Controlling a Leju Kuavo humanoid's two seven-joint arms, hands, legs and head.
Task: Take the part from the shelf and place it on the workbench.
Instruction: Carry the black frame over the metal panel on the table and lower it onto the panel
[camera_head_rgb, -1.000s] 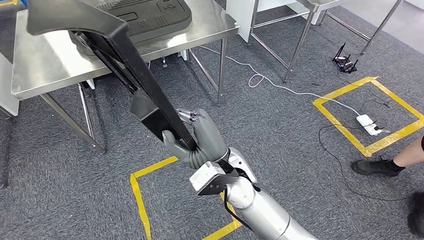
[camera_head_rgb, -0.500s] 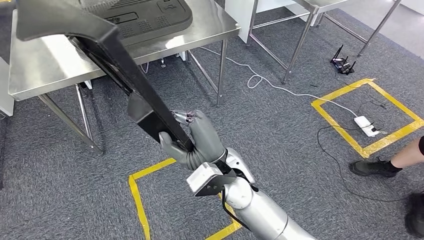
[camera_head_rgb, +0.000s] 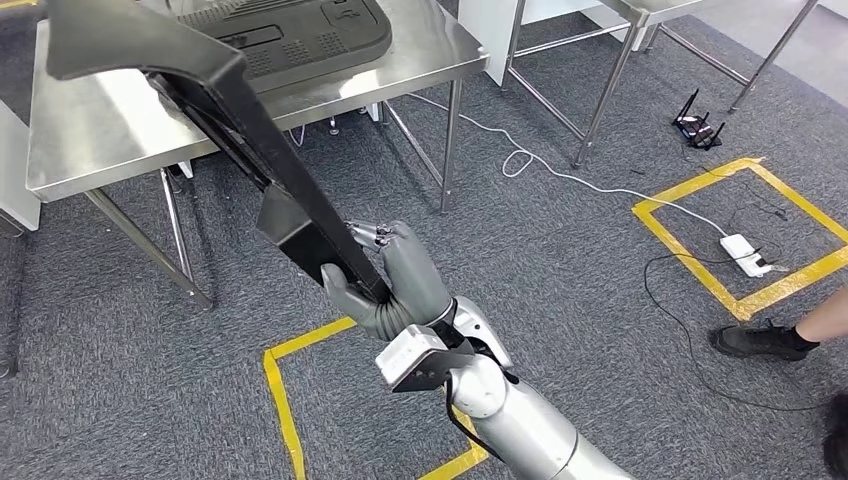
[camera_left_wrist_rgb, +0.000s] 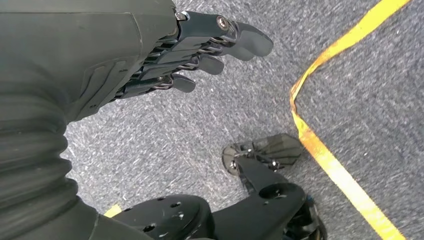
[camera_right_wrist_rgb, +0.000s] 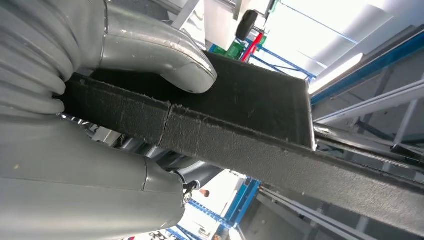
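— Where's the part (camera_head_rgb: 250, 130)?
— Clamped at its near end in my right hand (camera_head_rgb: 385, 280); its long axis runs up and away, far end over the workbench (camera_head_rgb: 100, 130).
— Your left hand (camera_left_wrist_rgb: 150, 55)?
— Hanging empty, fingers loosely extended (well behind).

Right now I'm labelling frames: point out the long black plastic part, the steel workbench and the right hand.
long black plastic part (camera_head_rgb: 285, 185), head view, mid-beam
steel workbench (camera_head_rgb: 110, 125), head view, bare part of top
right hand (camera_head_rgb: 385, 285), head view, palm
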